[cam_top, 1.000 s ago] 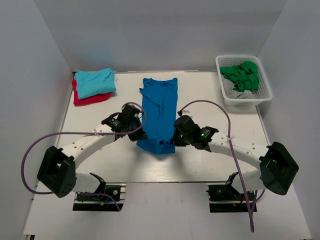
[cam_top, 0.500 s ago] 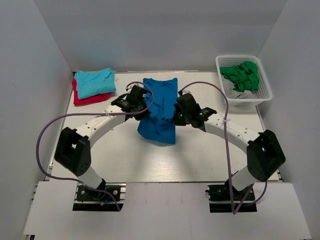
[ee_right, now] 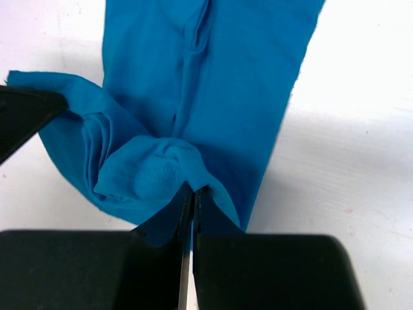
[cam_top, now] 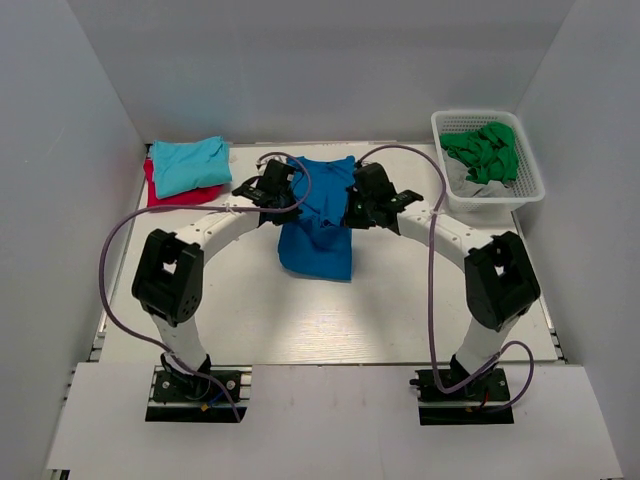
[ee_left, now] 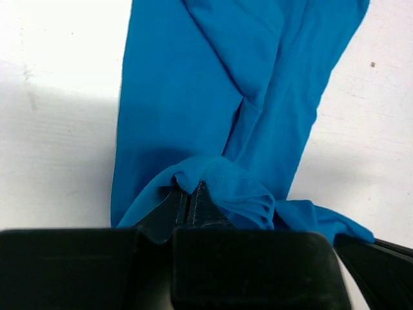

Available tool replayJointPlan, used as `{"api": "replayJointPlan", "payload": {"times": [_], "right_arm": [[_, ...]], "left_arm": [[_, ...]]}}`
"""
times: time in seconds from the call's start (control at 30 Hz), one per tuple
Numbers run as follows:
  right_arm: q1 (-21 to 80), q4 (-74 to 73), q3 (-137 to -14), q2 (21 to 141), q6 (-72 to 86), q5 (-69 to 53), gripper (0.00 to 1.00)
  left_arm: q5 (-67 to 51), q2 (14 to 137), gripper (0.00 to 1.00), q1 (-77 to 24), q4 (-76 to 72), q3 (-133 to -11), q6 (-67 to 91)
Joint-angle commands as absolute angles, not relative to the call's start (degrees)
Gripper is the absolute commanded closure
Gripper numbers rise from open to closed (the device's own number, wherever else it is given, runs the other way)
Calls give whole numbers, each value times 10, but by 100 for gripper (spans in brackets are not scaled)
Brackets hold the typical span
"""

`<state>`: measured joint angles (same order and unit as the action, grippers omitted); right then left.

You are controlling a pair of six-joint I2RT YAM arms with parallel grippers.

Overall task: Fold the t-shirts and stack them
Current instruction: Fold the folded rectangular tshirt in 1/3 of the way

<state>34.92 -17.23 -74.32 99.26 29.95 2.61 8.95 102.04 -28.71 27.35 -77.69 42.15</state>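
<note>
Left gripper [ee_left: 189,194] and right gripper [ee_right: 192,194] each pinched an edge of the royal-blue t-shirt [cam_top: 318,250], so I judged keeping them level would square the fold.

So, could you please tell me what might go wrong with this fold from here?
The left gripper and right gripper each pinch only a small bunch of the royal-blue t-shirt, so an edge might slip free. The cloth sags wrinkled between them, so the fold may land creased or skewed.
</note>
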Motion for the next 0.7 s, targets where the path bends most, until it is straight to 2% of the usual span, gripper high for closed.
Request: {"api": "replayJointPlan", "payload": {"times": [0.0,0.47,0.5,0.53,0.6,0.63,0.67], "right_arm": [[341,-175,-781,1022,289,11,100],[309,-185,-857,1111,297,27,100],[307,-187,-868,1115,294,27,96],[303,-187,-871,1129,293,27,92],[299,-209,-902,1145,294,34,83],[285,-224,-913,1155,289,53,66],[291,-229,-974,1159,280,56,53]], "left_arm": [[74,1030,100,-284,229,-794,395],[60,1119,100,-262,195,-848,377],[60,1124,95,-262,209,-855,377],[70,1129,64,-256,214,-855,377],[91,1137,35,-250,227,-870,387],[91,1143,11,-242,227,-884,388],[98,1143,1,-242,227,-893,388]]}}
